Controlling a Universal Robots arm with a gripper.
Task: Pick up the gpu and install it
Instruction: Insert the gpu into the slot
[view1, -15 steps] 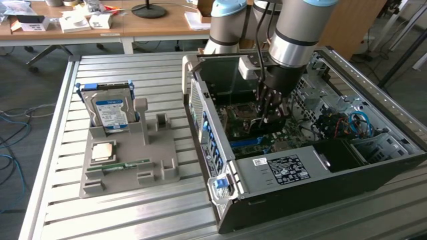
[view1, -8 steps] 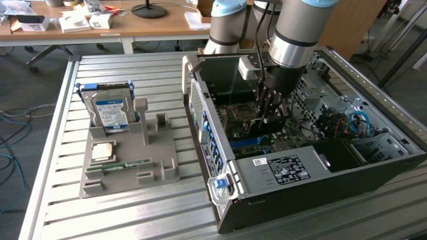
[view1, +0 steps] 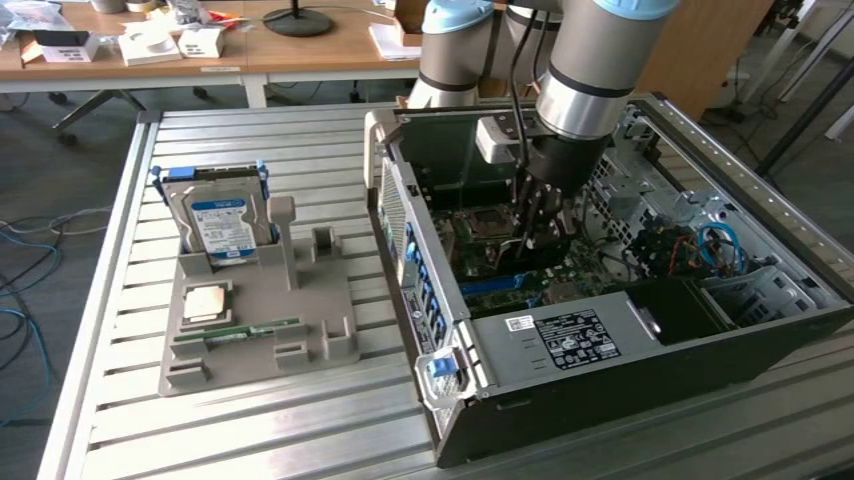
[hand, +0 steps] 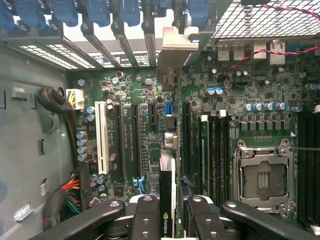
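Operator: Slatted metal surface (view1: 267, 430), open computer case (view1: 601, 420). Where is the gpu?
Technician: The gpu (hand: 166, 187) is edge-on at the motherboard (hand: 130, 85) slots, inside the case, centre-right of the exterior frame. Hand (hand: 171, 210) clamped on it. Hard drive (view1: 220, 225) stands in tray (view1: 320, 330), frame left.

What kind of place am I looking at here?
Probably a robotics lab or workshop: a robot arm reaches into an open PC case on a slatted metal table, its gripper holding the gpu, with cluttered desks behind.
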